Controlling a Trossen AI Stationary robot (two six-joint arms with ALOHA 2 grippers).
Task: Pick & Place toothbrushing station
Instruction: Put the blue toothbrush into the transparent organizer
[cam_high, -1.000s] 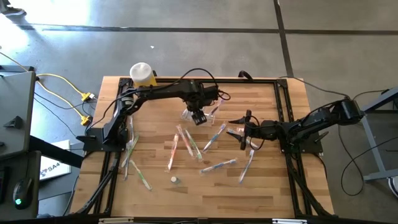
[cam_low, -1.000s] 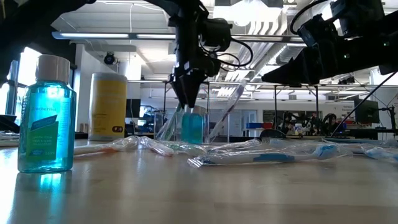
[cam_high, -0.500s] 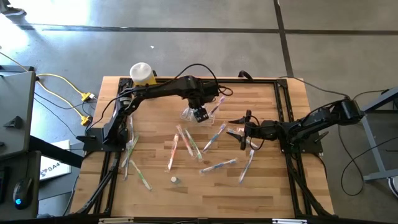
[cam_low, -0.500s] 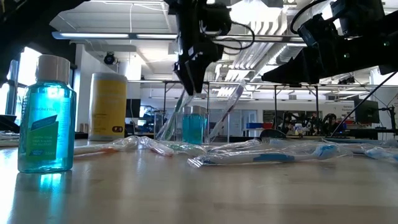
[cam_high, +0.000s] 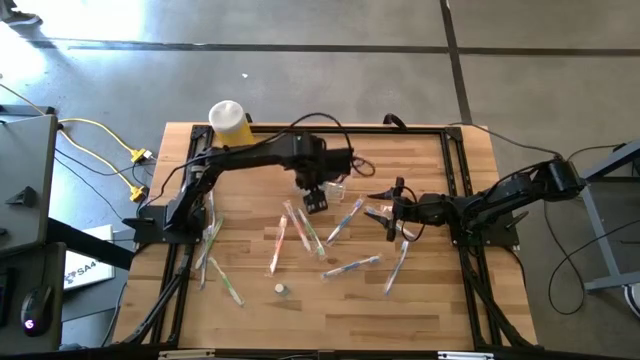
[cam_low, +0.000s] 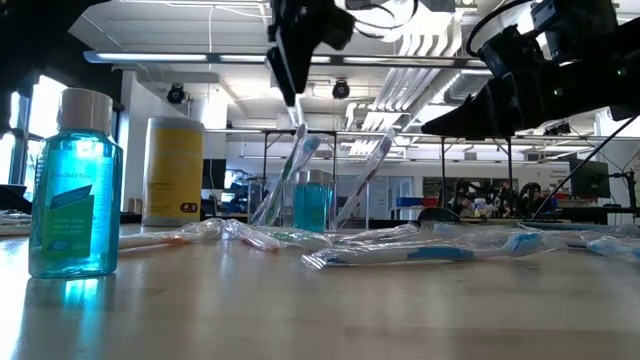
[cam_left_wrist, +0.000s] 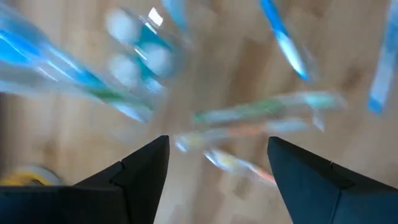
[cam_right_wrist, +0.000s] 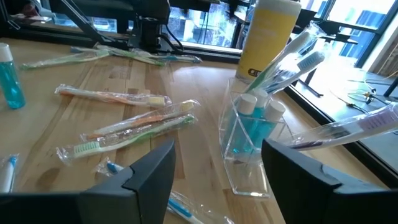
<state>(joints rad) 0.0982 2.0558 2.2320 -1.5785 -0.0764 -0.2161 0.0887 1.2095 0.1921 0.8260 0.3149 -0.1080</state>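
The clear holder cup stands on the table's far middle. It holds small blue bottles and toothbrushes that lean out over its rim. Several wrapped pastel toothbrushes lie flat around it. My left gripper hangs open above the table just on the holder's near side, pointing down, with nothing between its fingers. My right gripper waits open and empty to the right of the holder, pointing level at it.
A yellow cylinder with a white cap stands at the far left corner. A small blue bottle stands near the front edge. More toothbrushes lie along the left side. A black frame borders the table.
My left gripper has risen straight off the holder cup and drifted a little toward the table's near edge. A blue-headed toothbrush that its fingers were covering now stands leaning in the holder. My right gripper has kept still.
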